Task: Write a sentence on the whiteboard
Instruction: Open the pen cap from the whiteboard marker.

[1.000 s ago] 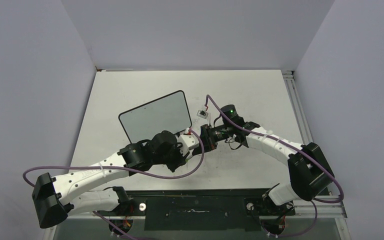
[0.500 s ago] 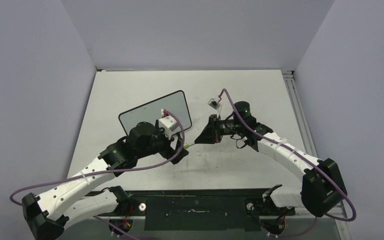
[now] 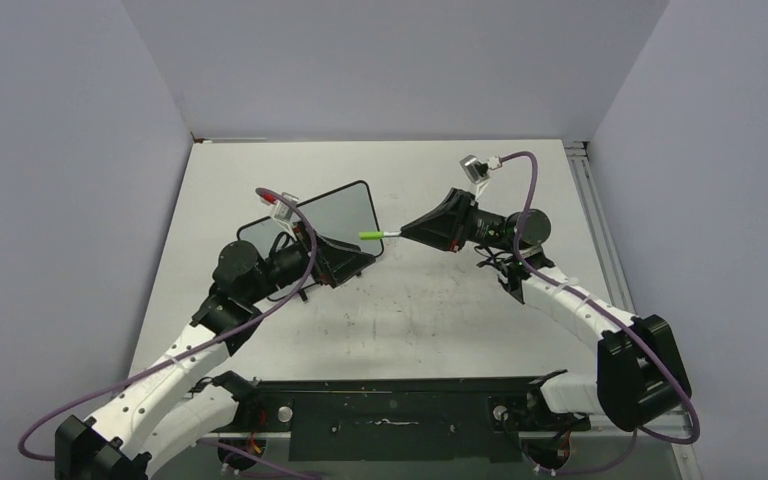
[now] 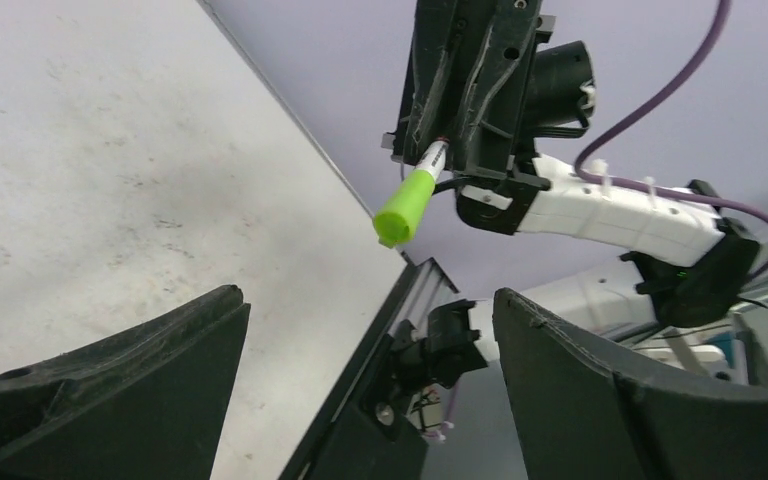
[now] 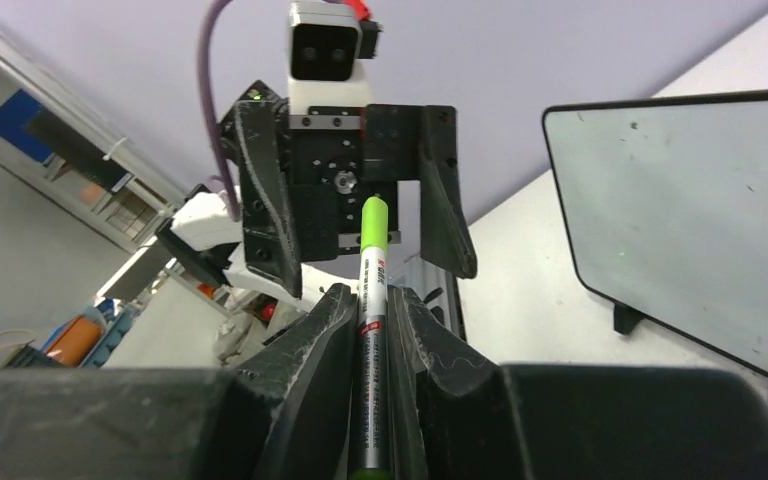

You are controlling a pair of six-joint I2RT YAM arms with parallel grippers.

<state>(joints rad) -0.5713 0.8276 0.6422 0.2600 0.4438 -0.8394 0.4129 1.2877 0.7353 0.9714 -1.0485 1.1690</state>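
Step in hand: uncapping, as I judge it. The pen is capped and nothing can be written until the cap comes off.
Whiteboard (image 3: pixel 345 213): stands on its small feet on the table (image 3: pixel 440 310), and the left arm's wrist overlaps its near edge in the top view.
Sentence: none shows. The board's face looks blank in both the top and right wrist views.
Marker (image 3: pixel 380 235): held in the air just off the whiteboard's right edge, roughly level, with its green cap (image 4: pixel 403 208) pointing back toward the board.
Right tool (image 5: pixel 373 300): clamped on the marker's barrel behind the cap, on the side away from the whiteboard.
Left tool (image 3: pixel 365 258): at the whiteboard's near right corner, fingers spread wide and holding nothing. It faces the cap, and air shows between the two.
Alignment: in the right wrist view the cap sits centred between the left fingers (image 5: pixel 445 190), so the line-up looks good.
Doing it well: bring the left tool straight along the marker's axis until its fingers are on either side of the green part only, then close firmly.
Pull: draw the two tools apart along that same axis. A sideways tug could twist the barrel in the right tool's grip.
Risk: gripping too far along catches the barrel as well, and the cap will not come free.
After: the right tool's hold needs to keep the tip aimed down at the whiteboard.
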